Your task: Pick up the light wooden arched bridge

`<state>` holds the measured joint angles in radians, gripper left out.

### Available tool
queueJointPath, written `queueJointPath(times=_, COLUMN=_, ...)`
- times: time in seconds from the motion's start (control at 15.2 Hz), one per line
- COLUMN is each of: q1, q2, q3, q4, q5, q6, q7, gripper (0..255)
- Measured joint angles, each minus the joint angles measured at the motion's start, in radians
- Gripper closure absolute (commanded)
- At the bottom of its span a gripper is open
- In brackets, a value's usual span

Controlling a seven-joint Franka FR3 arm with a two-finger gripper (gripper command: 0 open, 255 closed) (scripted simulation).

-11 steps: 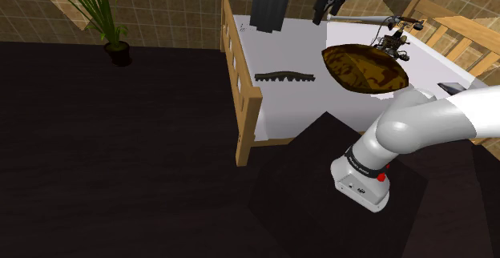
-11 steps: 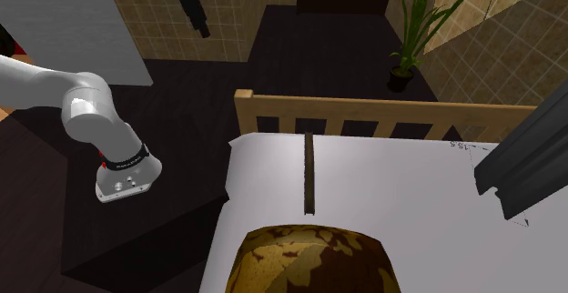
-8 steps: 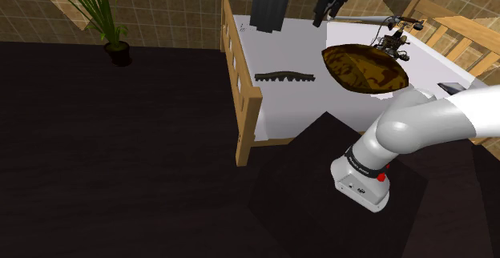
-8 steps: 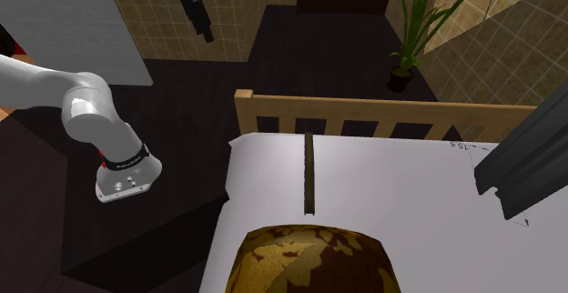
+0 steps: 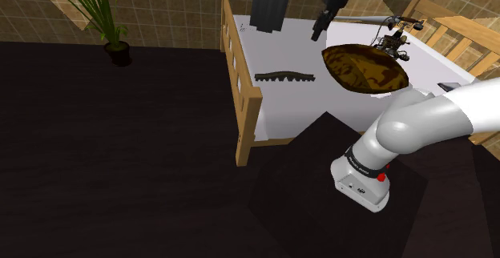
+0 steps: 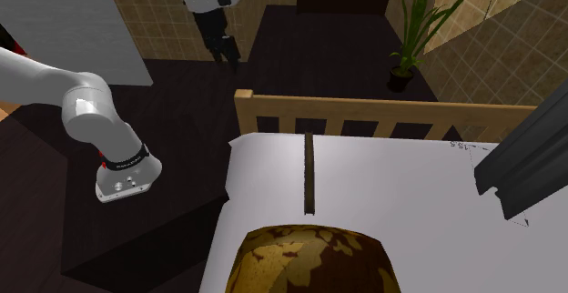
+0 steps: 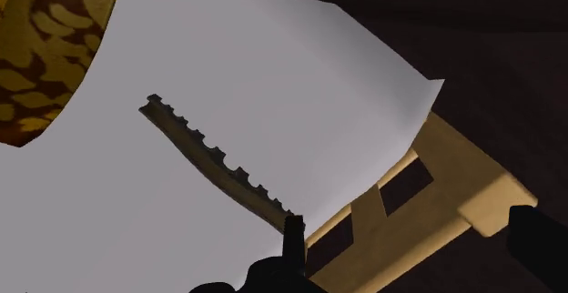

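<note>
Fingers point(image 7: 293, 238) spread apart, empty, hovering over bed point(image 5: 288, 112). Arched bridge point(image 5: 284, 76) flat, one end near wooden rail point(image 6: 382, 107); bed bare alongside.

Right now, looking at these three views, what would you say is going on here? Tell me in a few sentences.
A white Franka arm is set to pick up the arched bridge, which shows as a thin, dark, notched strip lying on the white bed. The end effector hangs in the air apart from the bridge, fingers open, holding nothing. A brown mottled round object sits on the bed beside the bridge, not touching it.
</note>
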<state>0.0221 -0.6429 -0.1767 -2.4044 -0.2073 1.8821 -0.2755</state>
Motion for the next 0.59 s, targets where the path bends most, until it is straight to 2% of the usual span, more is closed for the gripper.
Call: queueJointPath(times=0.59, q1=0.023, q2=0.240, q3=-0.194, q4=-0.022, q5=-0.035, q6=0.253, q7=-0.314, gripper=0)
